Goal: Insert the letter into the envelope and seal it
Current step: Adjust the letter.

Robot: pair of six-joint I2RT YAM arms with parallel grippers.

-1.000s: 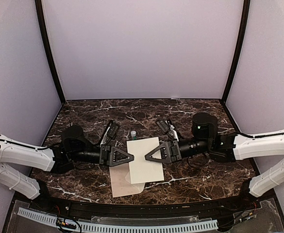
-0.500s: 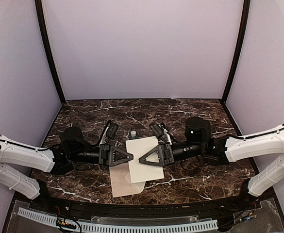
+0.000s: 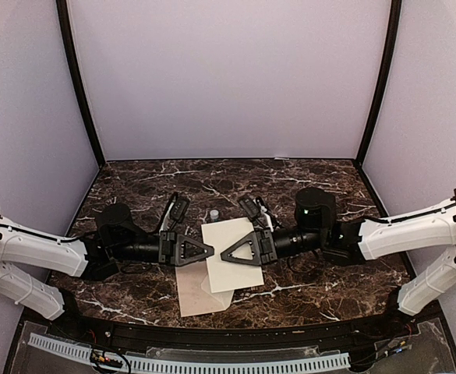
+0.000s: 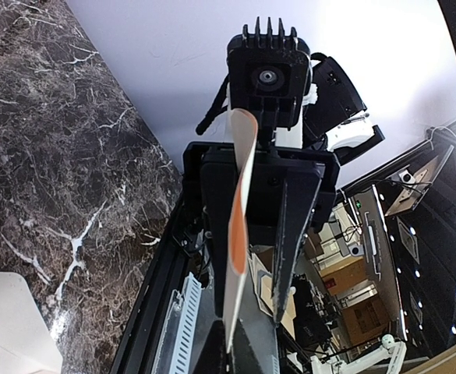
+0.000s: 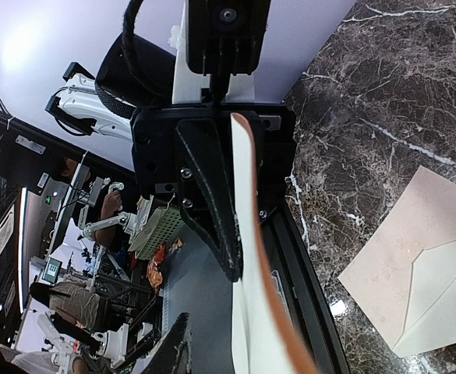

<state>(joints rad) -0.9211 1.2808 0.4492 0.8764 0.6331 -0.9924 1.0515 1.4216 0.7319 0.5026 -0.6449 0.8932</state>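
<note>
The letter (image 3: pixel 239 269), a plain cream sheet, hangs flat above the table between both grippers. My left gripper (image 3: pixel 210 251) is shut on its left edge. In the left wrist view the letter (image 4: pixel 239 195) shows edge-on, running out from my own fingers at the bottom. My right gripper (image 3: pixel 224 255) is open, its jaws apart on either side of the sheet and reaching far over it toward the left gripper. The letter also shows edge-on in the right wrist view (image 5: pixel 247 234). The envelope (image 3: pixel 192 296) lies on the table under the letter, partly hidden. The right wrist view shows its triangular flap (image 5: pixel 438 304).
A small green bottle with a white cap (image 3: pixel 213 214) stands just beyond the letter's far edge. The dark marble table (image 3: pixel 313 187) is closed in by lilac walls at the back and sides. A black rail (image 3: pixel 212 331) runs along the near edge.
My right gripper has moved left along the letter, closer to the left gripper's tip. The left arm and the letter have barely moved.
</note>
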